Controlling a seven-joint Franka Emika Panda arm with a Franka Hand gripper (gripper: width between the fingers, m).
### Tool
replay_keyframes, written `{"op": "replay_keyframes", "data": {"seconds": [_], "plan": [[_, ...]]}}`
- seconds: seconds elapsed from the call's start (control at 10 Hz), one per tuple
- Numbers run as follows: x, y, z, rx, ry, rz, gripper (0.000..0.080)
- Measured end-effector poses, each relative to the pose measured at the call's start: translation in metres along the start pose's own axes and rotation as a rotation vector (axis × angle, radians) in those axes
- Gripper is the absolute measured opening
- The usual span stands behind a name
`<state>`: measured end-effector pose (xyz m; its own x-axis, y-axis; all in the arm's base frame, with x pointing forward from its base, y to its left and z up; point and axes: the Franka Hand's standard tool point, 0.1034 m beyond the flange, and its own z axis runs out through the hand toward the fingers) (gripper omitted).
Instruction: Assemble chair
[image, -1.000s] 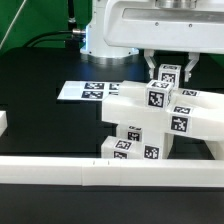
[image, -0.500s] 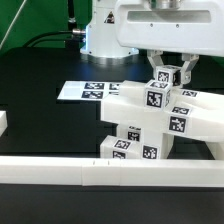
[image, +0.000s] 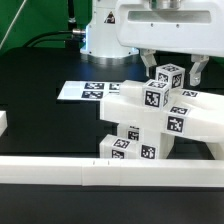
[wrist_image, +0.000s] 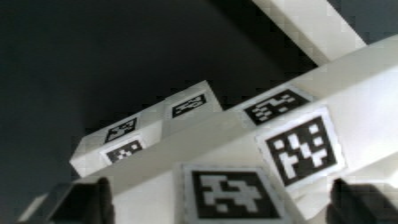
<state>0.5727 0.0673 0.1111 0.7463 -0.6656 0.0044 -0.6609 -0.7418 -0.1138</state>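
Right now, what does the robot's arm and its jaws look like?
The robot's chunky glossy white arm has a rounded base with a dark seam. Its gripper has a wide white body and two short light grey jaws. Dark cables hang behind it.

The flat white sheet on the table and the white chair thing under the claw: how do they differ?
The marker board lies thin and flat on the table; the chair is chunky blocks stacked high. The board lies off toward the exterior view's left, while the chair stands under the open gripper. Both are white with black-and-white square tags.
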Motion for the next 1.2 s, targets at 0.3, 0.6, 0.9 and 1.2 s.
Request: {"op": "replay_keyframes", "data": {"seconds": [0.3, 0.6, 0.9, 1.2], "plan": [[0.0000, 0.0007, 0.0003, -0.005, -0.002, -0.217, 0.0648], [0.0037, 0.0001, -0.0031, -0.035, -0.004, -0.583, 0.0649], [0.0052, -0.0001, -0.0040, -0.072, 0.004, -0.838, 0.0649], [0.0062, 0.0005, -0.0041, -0.088, 0.003, -1.051, 0.0649]]}}
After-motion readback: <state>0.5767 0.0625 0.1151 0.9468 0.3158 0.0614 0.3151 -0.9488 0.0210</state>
